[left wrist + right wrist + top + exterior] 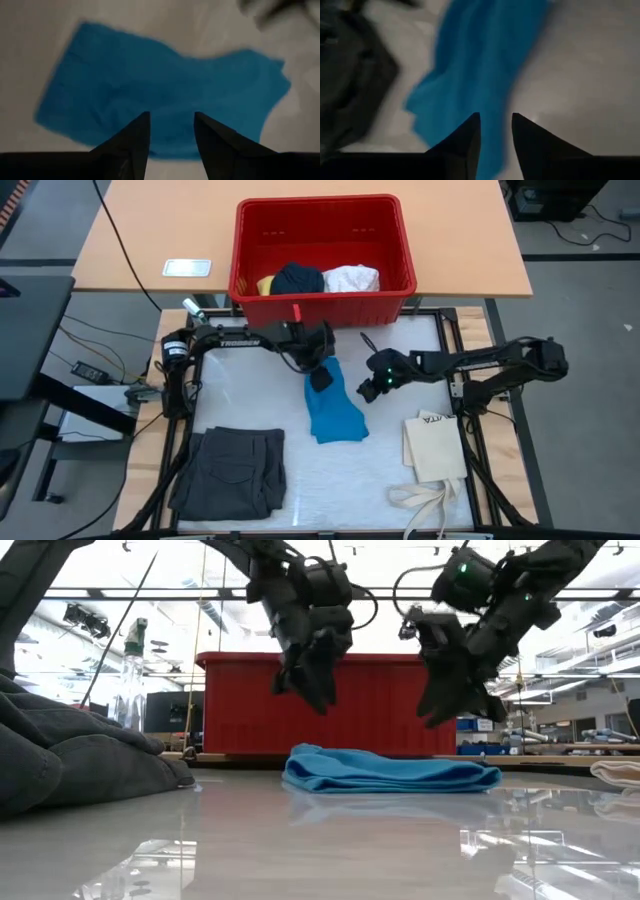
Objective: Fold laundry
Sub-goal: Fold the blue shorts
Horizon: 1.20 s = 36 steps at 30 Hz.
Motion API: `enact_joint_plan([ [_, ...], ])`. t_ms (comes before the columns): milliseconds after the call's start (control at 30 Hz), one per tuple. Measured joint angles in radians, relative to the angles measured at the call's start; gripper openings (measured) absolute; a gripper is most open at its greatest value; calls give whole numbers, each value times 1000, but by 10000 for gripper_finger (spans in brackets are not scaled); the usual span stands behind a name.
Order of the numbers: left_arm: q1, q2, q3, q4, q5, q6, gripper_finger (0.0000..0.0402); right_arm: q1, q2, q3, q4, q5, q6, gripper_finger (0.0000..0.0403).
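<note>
Dark grey cargo shorts (pixel 232 470) lie folded flat at the near-left corner of the white-topped bench (pixel 250 395), well apart from both arms. Left gripper (pixel 320 376) hangs above the far end of the bright blue cloth (pixel 333 412), clear of the fabric in the low view; its fingers (pixel 134 142) stand a narrow gap apart and hold nothing. The blue cloth rests flat on the bench near mid-bench, rumpled, long axis running from the far side toward the near side. Behind it, on the wooden desk at the far edge, the red basket (pixel 322 298) holds a yellow piece (pixel 265 284), a navy piece (pixel 298 279) and a white piece (pixel 351 278) bunched together. Right gripper (pixel 368 388) hovers just beside the blue cloth's right edge, also raised off the bench; fingers (pixel 467 140) narrowly parted, empty. Cream tote bag (pixel 436 446) lies flat at near right, straps trailing toward the near edge.
</note>
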Motion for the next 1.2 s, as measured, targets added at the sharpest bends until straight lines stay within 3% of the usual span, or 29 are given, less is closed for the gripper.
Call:
enact_joint_plan([
  [200, -65, -22, -158, 2, 86, -57, 157, -36, 57, 0, 9, -6, 30, 184],
  [367, -57, -153, -347, 112, 63, -229, 158, -38, 94, 0, 12, -34, 24, 242],
  [467, -35, -239, -456, 226, -12, -358, 158, -45, 109, 0, 50, -15, 19, 270],
  [567, -4, -272, -574, 477, -8, -480, 165, -81, 141, 0, 134, -44, 12, 290],
  [700, 20, -244, -694, 738, 48, -586, 200, -123, 206, 1, 223, -133, 32, 299],
  [933, 46, -188, -726, 781, 24, -564, 273, -143, 335, 1, 351, -166, 77, 294],
  [1200, 57, -172, -726, 900, -23, -402, 276, -180, 430, 48, 452, -182, 110, 276],
])
